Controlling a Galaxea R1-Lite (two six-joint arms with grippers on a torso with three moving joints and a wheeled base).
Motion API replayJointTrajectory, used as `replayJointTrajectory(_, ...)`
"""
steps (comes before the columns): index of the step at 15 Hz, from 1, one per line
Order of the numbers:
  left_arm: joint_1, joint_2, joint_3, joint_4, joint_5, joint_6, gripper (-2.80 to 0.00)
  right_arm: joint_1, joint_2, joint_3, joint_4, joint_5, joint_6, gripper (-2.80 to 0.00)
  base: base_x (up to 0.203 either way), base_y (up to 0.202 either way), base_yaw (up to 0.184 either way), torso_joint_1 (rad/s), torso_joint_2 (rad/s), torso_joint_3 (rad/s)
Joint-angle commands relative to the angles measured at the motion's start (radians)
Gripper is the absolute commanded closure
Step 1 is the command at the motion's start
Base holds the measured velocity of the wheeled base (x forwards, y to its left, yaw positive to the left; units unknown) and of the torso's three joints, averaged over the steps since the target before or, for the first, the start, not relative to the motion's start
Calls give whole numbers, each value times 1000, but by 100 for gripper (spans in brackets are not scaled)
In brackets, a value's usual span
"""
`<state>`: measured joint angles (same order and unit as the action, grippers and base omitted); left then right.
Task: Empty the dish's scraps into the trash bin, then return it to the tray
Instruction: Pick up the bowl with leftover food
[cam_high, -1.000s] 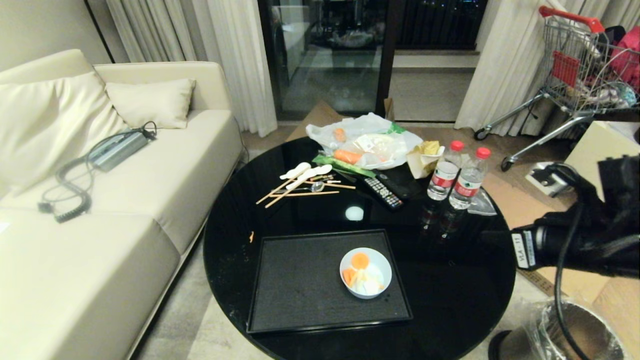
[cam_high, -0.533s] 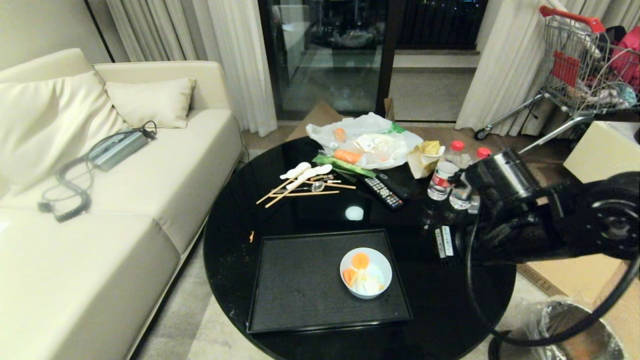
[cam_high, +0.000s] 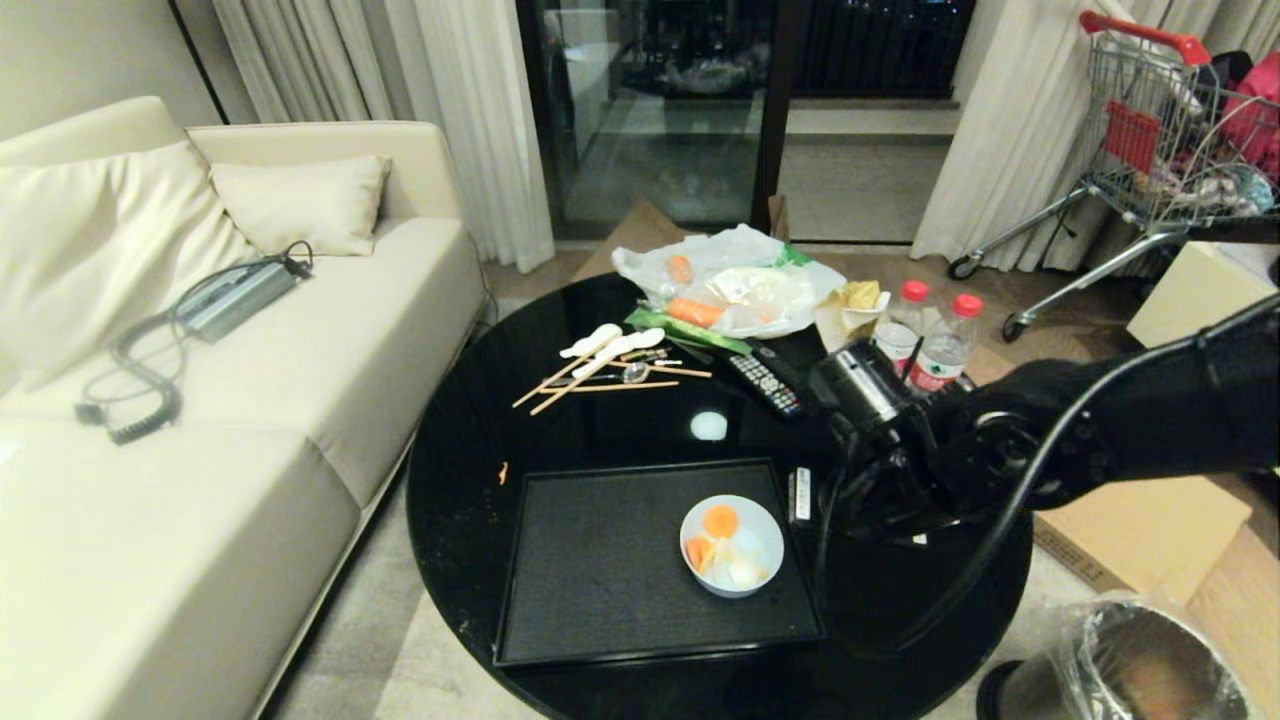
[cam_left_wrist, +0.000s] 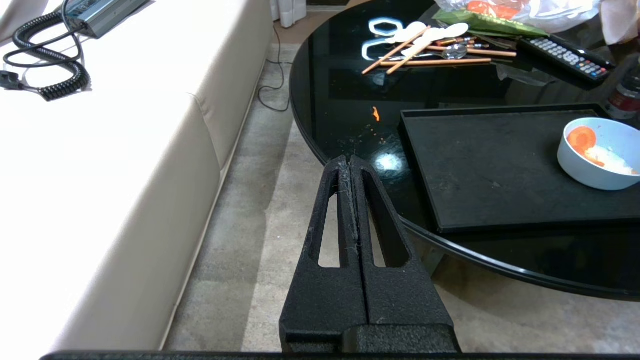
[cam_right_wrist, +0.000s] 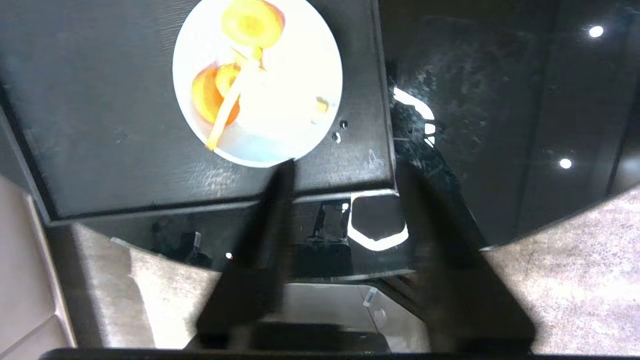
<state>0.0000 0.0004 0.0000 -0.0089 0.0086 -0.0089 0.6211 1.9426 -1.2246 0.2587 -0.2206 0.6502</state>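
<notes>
Overhead, the head view shows the dish (cam_high: 731, 546) sitting upright, mouth up, on the right part of the tray (cam_high: 600, 570), whose long axis runs left to right on the black round table (cam_high: 470, 480). Orange and pale scraps (cam_high: 722, 550) lie inside the dish. The right gripper (cam_high: 800, 495) hangs just right of the dish, above the tray's right rim. The trash bin (cam_high: 1150, 665) stands on the floor at the near right.

From the left wrist view, the left gripper (cam_left_wrist: 350, 165) hangs off the table's near left edge, fingers pressed together, holding nothing.

From the right wrist view, the right gripper's fingers (cam_right_wrist: 272, 210) stand apart and empty, above the tray's corner beside the dish.
</notes>
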Motion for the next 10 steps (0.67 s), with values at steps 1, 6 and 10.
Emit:
replayJointTrajectory(1,0,0,0,0,1,0,0,2,73,-41,2,-2,7,-280,0,0,0,0,0,0)
replayJointTrajectory(6,0,0,0,0,1,0,0,0,185,-73,-8,-52,19,-280,0,0,0,0,0,0)
replayJointTrajectory(10,0,0,0,0,1,0,0,-1,264,-156,-3,-80,76,-280,0,0,0,0,0,0)
